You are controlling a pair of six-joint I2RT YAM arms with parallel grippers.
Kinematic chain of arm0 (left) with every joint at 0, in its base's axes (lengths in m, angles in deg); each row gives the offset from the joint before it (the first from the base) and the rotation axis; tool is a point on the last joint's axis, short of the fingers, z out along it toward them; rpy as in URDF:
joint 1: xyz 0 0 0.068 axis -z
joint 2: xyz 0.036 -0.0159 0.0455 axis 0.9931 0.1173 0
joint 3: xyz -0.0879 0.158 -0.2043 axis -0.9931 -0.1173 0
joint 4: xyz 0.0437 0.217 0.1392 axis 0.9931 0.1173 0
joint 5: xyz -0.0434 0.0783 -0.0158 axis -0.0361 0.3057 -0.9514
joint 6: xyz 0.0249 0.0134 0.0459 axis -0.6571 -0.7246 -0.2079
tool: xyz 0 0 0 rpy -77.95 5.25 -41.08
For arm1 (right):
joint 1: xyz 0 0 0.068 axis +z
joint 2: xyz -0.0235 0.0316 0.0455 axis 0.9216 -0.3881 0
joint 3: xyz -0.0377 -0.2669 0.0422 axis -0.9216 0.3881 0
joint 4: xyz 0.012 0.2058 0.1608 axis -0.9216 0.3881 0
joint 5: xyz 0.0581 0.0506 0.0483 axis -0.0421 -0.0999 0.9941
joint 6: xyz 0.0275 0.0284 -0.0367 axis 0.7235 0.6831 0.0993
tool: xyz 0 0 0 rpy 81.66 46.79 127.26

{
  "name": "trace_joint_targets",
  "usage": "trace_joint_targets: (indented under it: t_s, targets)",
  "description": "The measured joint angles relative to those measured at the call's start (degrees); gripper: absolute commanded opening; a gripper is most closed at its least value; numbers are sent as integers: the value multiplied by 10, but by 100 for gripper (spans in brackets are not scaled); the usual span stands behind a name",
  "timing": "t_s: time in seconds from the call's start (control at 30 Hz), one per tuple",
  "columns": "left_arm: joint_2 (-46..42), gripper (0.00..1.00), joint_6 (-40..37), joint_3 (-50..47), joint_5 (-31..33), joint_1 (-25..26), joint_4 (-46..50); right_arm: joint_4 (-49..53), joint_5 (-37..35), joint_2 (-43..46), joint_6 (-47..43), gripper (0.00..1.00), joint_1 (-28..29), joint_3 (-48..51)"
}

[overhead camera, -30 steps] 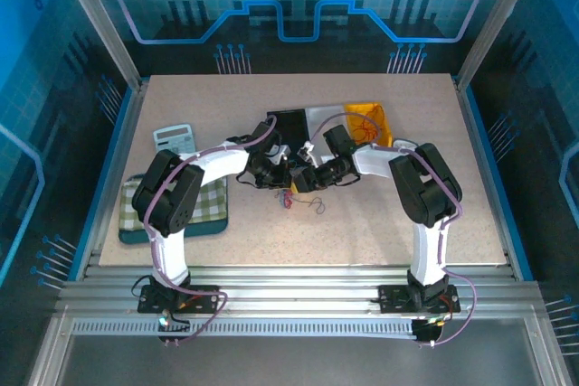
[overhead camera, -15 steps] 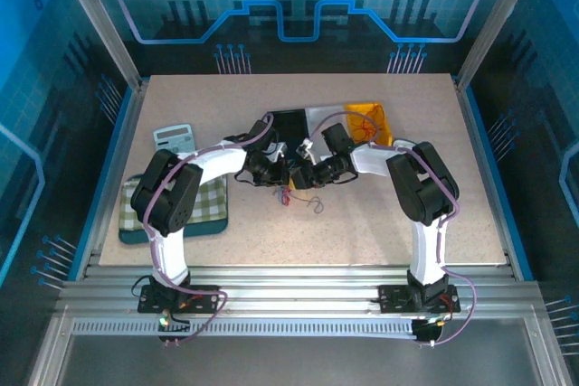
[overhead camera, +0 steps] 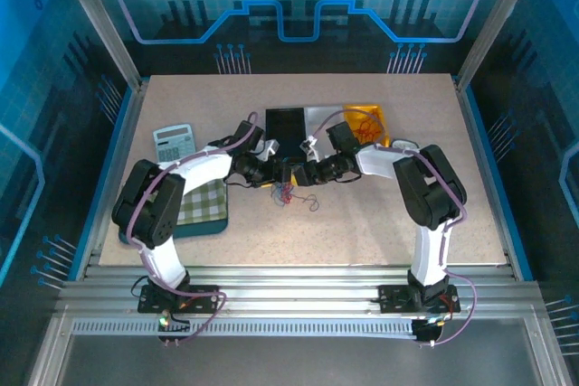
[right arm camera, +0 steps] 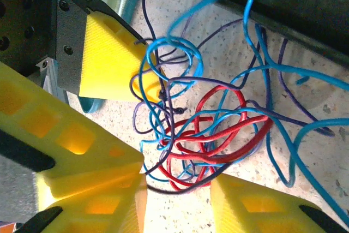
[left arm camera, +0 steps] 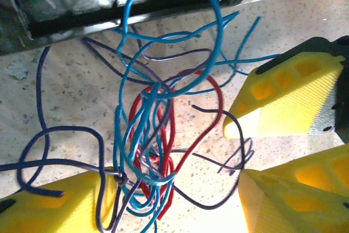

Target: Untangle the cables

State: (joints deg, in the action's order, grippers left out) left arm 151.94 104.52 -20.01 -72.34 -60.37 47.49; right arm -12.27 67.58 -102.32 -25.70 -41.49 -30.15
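Observation:
The cables [overhead camera: 287, 193] are a small knot of thin red, blue and dark purple strands lying on the speckled table between the two arms. My left gripper [overhead camera: 274, 174] is at the knot's left side and my right gripper [overhead camera: 304, 177] at its right. In the left wrist view the cables [left arm camera: 146, 135] drape over one yellow finger, and the left gripper [left arm camera: 177, 177] is open around them. In the right wrist view the right gripper [right arm camera: 179, 185] stands open just short of the red loops [right arm camera: 218, 135], with bare table in its gap and one dark strand crossing it.
Behind the knot stands a row of bins: black [overhead camera: 285, 122], silver [overhead camera: 324, 119] and yellow [overhead camera: 369, 122], the yellow one with red strands inside. A calculator [overhead camera: 174, 139] lies at the back left. A checked cloth on a teal tray [overhead camera: 201, 207] sits under the left arm.
My left gripper has gone from shut to open, and the left arm's elbow has swung out to the left. The right arm has barely moved; the knot stays in place.

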Motion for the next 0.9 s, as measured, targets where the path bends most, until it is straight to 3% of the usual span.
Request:
trace_joint_targets:
  t_s: [0.4, 0.73, 0.9]
  targets:
    - [-46, 57, 15, -30, -3, -5, -27, 29, -26, 49, -19, 37, -5, 36]
    - [-8, 48, 12, -7, 17, -6, -14, 36, -47, 49, -21, 36, -6, 37]
    - [9, 37, 9, 3, 26, -6, -4, 37, -49, 41, -15, 35, -5, 10]
